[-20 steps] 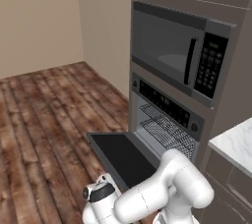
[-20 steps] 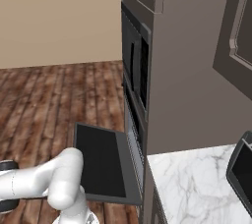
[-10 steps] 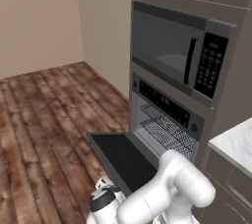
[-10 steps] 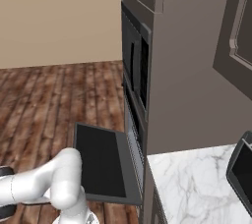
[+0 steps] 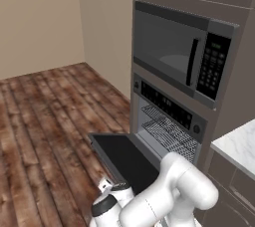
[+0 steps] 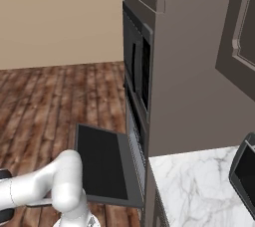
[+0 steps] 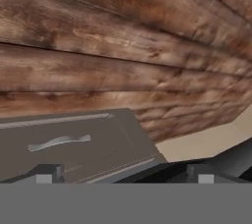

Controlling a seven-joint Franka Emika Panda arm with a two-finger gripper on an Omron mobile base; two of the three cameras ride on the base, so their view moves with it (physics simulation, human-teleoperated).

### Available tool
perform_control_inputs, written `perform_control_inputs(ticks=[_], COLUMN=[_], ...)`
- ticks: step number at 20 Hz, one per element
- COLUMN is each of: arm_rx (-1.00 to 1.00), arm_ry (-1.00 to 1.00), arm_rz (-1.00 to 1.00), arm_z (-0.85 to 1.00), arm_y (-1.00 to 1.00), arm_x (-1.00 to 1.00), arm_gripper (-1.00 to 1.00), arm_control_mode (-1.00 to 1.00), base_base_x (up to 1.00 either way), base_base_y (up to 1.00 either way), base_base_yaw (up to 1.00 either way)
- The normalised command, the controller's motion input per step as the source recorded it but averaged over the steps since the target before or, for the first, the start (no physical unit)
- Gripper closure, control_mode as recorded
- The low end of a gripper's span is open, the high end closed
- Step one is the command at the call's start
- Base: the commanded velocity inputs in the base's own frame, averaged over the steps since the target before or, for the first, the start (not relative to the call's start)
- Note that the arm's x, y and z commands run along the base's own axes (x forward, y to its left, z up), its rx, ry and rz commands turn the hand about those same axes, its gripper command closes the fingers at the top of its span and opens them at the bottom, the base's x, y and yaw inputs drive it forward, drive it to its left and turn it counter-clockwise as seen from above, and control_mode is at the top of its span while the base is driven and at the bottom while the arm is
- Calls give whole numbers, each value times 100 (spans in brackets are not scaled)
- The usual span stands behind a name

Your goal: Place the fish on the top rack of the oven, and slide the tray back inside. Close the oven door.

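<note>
The oven (image 5: pixel 169 121) sits in the dark wall unit under the microwave. Its oven door (image 5: pixel 127 159) (image 6: pixel 102 164) lies folded down flat and open. Wire shelves show inside the cavity, the top rack (image 5: pixel 160 117) uppermost; this is the tray. The fish is out of view. My hand (image 5: pixel 112 202) hangs low by the door's front edge, close to the floor. In the hand view my gripper (image 7: pixel 123 176) is open with nothing between its fingertips (image 7: pixel 49 174), facing a dark grey panel with a pale bar handle (image 7: pixel 59 142).
A microwave (image 5: pixel 179 59) is built in above the oven. A white marble counter (image 6: pixel 199 186) stands to the right, with a dark appliance (image 6: pixel 245 171) on it. Wooden floor (image 5: pixel 45 121) stretches left of the door.
My hand has sunk a little lower and drifted slightly right beside the door's front edge. The oven door and racks have not moved.
</note>
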Motion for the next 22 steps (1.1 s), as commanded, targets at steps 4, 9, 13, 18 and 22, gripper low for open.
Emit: perform_control_inputs(ticks=[4, 9, 13, 18, 22], arm_rx=[-38, -44, -52, -52, -48], arm_ry=[-14, -7, 0, 0, 0], arm_rz=[-21, -24, -24, -25, -30], arm_z=[59, 60, 63, 65, 72], arm_y=[-97, -92, -78, -70, -56], arm_x=[31, 29, 41, 46, 55], arm_gripper=[-100, -100, -100, -100, -100], arm_control_mode=[-100, -100, -100, -100, -100], base_base_x=[0, 0, 0, 0, 0], base_base_y=[0, 0, 0, 0, 0], base_base_yaw=[0, 0, 0, 0, 0])
